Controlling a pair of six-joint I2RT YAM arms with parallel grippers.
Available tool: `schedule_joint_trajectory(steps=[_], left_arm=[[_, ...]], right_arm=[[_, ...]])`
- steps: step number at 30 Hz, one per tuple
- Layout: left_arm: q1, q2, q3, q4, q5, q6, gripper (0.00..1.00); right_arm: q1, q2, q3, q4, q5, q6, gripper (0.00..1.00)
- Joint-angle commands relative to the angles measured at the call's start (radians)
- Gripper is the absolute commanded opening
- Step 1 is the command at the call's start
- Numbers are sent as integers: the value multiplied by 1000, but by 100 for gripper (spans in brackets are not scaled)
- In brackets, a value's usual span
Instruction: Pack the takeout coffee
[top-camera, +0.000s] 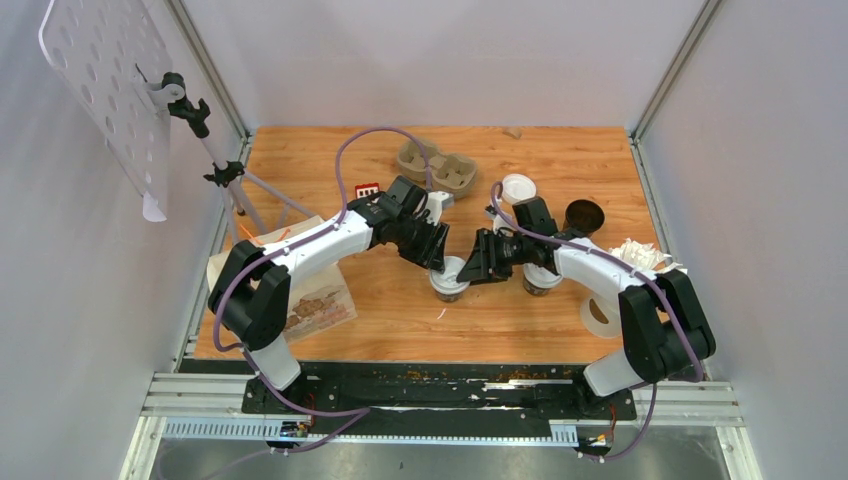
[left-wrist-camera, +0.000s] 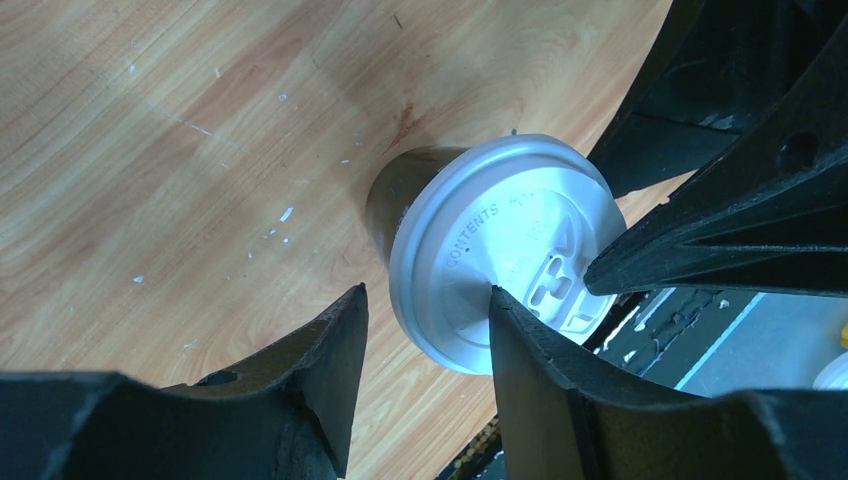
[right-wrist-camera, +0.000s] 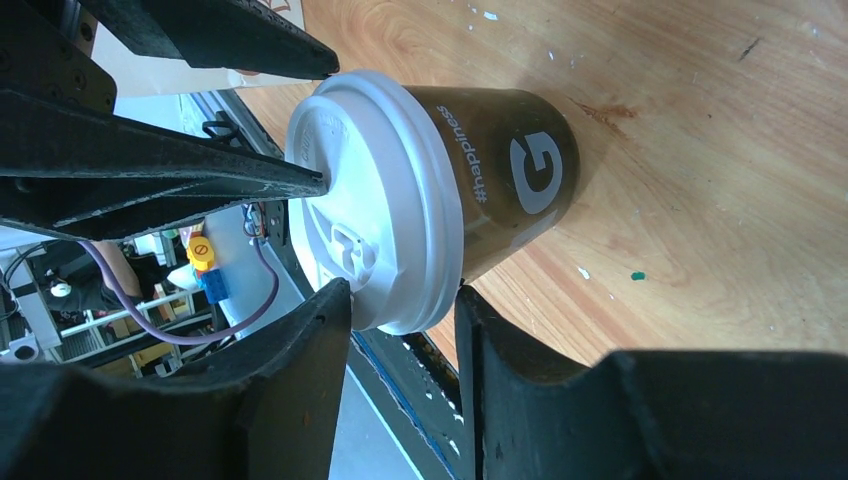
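Observation:
A takeout coffee cup (top-camera: 449, 283) with dark brown sides and a white lid stands upright on the wooden table (top-camera: 400, 320), between both grippers. My right gripper (right-wrist-camera: 403, 290) is closing on the lid's rim, with one finger on the lid top (right-wrist-camera: 360, 220) and the other under the rim against the cup side (right-wrist-camera: 520, 170). My left gripper (left-wrist-camera: 425, 292) is open above the same lid (left-wrist-camera: 500, 250). One of its fingers rests on the lid top and the other hangs beside the cup. A second lidded cup (top-camera: 541, 281) stands under the right arm.
A grey-brown pulp cup tray (top-camera: 436, 168) lies at the back centre. An open dark cup (top-camera: 584, 215) and a loose white lid (top-camera: 518, 187) are at the back right. A white ring and white sticks (top-camera: 640, 256) are at the right. A paper bag (top-camera: 318, 292) lies at the left.

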Motion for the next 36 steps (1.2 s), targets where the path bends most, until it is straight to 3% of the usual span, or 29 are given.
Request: schedule_joint_trajectory(steps=[1, 26, 36], left_arm=[[5, 27, 21, -24, -59, 40, 55], [27, 67, -19, -30, -76, 40, 51], [43, 75, -47, -25, -78, 36, 51]], right_arm=[[-14, 17, -40, 53, -16, -43, 41], [-69, 74, -183, 179, 0, -55, 37], [-77, 80, -172, 135, 60, -72, 37]])
